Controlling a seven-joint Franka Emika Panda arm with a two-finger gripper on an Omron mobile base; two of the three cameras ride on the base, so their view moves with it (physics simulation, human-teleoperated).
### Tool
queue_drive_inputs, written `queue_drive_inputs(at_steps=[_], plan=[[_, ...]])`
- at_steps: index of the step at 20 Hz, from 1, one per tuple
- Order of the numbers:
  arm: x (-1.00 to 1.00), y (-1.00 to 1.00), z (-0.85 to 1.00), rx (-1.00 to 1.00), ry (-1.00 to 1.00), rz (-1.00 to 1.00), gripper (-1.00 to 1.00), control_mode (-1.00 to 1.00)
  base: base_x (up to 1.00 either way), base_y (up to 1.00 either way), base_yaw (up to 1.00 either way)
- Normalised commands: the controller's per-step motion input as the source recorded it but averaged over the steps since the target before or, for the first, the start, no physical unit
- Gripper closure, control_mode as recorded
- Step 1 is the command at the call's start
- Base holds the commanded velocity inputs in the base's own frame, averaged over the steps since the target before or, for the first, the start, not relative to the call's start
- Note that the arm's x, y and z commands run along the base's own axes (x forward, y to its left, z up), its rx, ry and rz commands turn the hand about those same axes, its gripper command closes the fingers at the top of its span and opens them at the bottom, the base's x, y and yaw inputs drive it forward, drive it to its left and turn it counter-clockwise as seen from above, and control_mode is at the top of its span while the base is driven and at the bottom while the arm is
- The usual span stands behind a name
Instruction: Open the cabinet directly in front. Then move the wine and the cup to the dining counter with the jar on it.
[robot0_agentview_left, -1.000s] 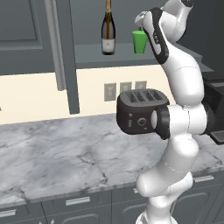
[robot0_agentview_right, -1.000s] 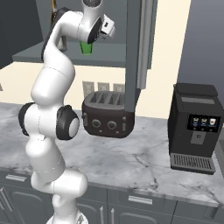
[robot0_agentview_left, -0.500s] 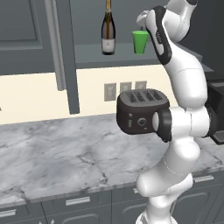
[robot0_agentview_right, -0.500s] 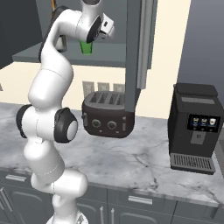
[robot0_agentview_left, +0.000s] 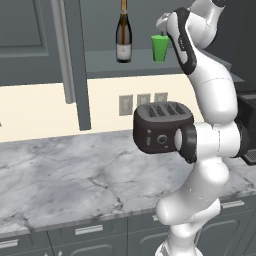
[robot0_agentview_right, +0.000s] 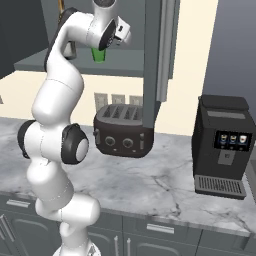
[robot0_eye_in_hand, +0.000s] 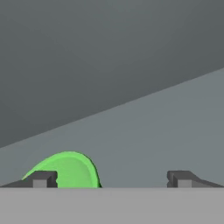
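The cabinet stands open, its door (robot0_agentview_left: 75, 60) swung out edge-on, also seen as the door (robot0_agentview_right: 160, 50). On its shelf (robot0_agentview_left: 100, 65) stand the dark wine (robot0_agentview_left: 123, 35) with a cream label and, to its right, the green cup (robot0_agentview_left: 160, 48). My hand is raised at shelf height just right of the cup (robot0_agentview_right: 100, 55). In the hand view my gripper (robot0_eye_in_hand: 111, 179) is open, and the cup (robot0_eye_in_hand: 70, 168) sits low by the left fingertip (robot0_eye_in_hand: 41, 179), off the middle of the gap. The dining counter and the jar are out of view.
A black toaster (robot0_agentview_left: 160, 125) stands on the marble counter (robot0_agentview_left: 65, 175) below the shelf. A dark coffee machine (robot0_agentview_right: 222, 145) sits to the right. Wall sockets (robot0_agentview_left: 142, 101) line the cream backsplash. Grey drawers (robot0_agentview_right: 160, 230) run under the counter.
The hand has shifted slightly beside the cup. The jaws stay open. Wine and cup have not moved.
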Motion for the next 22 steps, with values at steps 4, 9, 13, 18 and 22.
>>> queue_drive_inputs(at_steps=[4,9,13,18,22], plan=[[-0.06,0.00,-0.16,-0.01,0.00,0.00,-1.00,-1.00,0.00,0.00,0.00],[-0.04,0.00,-0.26,-0.04,0.02,0.00,-1.00,-1.00,0.00,0.00,0.00],[0.00,0.01,-0.26,-0.05,0.02,0.00,-1.00,-1.00,0.00,0.00,0.00],[0.00,0.15,-0.36,-0.09,0.05,0.00,1.00,-1.00,0.00,0.00,0.00],[0.00,0.01,-0.04,0.00,0.00,0.00,1.00,-1.00,0.00,0.00,0.00]])
